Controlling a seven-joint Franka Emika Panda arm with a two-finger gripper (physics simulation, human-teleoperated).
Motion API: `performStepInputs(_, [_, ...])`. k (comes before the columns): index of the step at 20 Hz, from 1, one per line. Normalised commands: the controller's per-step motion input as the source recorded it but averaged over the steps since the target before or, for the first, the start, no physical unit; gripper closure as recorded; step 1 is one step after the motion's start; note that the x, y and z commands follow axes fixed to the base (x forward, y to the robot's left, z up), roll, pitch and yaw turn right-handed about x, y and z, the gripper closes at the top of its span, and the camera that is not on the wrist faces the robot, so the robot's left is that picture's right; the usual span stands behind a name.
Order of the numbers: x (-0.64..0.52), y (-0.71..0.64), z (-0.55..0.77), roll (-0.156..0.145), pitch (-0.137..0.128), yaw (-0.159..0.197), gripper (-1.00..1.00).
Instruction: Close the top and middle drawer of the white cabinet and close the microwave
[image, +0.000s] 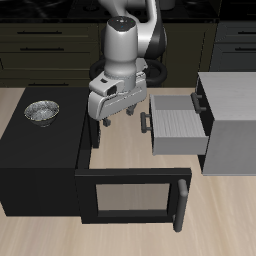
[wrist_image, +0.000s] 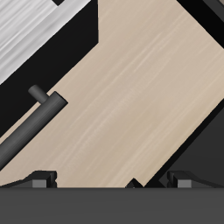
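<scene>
The white cabinet (image: 232, 118) stands beside the black microwave (image: 40, 160). One pale drawer (image: 180, 132) is pulled far out, its dark bar handle (image: 145, 122) facing the microwave. A second handle (image: 200, 99) sits above it, close to the cabinet face. The microwave door (image: 135, 195) is swung wide open toward the table's front edge. My gripper (image: 118, 118) hangs open and empty above the table between the microwave and the pulled-out drawer, close to its handle. The wrist view shows the drawer front (wrist_image: 35, 35), its handle (wrist_image: 33, 122) and my gripper (wrist_image: 112, 179), fingers wide apart.
A metal bowl (image: 42, 112) sits on top of the microwave. Dark kitchen cabinets (image: 50, 45) run along the back. The open door's handle (image: 184, 205) sticks out near the front edge. Bare wooden tabletop (image: 115, 150) lies under my gripper.
</scene>
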Motion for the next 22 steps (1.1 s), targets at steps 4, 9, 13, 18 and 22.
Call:
performStepInputs(4, [0.0,0.01,-0.21,0.001,0.024,0.011,-1.0])
performStepInputs(9, [0.03,0.04,-0.17,0.004,0.014,0.0,-1.0])
performStepInputs(13, [0.05,0.01,-0.18,0.0,0.015,0.018,-1.0])
performStepInputs(18, [0.05,0.15,-0.17,0.017,-0.003,0.001,-1.0])
performStepInputs(22, [0.05,0.33,-0.14,0.051,0.01,-0.004,-1.0])
